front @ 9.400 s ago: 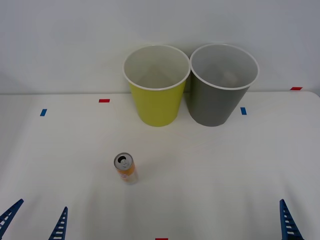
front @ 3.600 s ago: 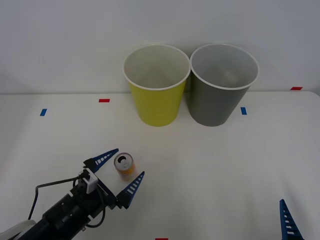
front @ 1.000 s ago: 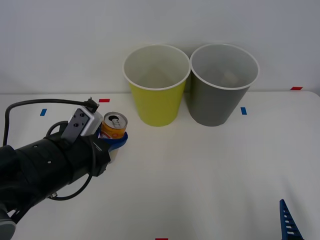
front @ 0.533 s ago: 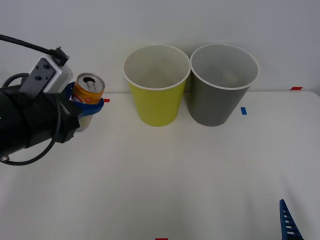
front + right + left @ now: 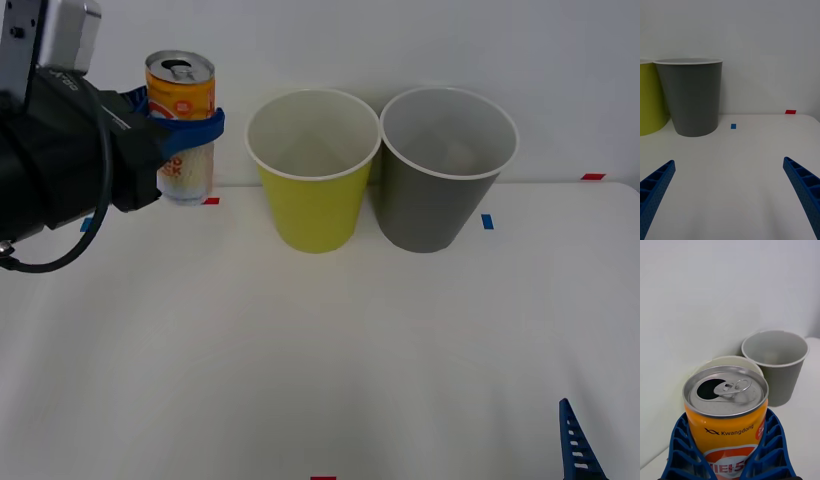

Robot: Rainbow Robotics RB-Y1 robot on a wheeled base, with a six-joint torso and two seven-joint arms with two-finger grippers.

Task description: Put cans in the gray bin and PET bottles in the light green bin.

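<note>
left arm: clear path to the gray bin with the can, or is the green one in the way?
Probably yes. The left hand holds the can upright, above rim height. The light green bin stands between it and the gray bin, so it should carry over that open top. Right hand sits low, out of the way.

The can [image 5: 727,416] is showing the brand name "Kwangdong" in small dark letters on its orange upper band, next to a small dark logo mark. Below that, large red lettering on a white patch is running partly behind the blue fingers [image 5: 769,450] and is not reading clearly. In the front view the can's [image 5: 182,125] print is not legible.
</note>
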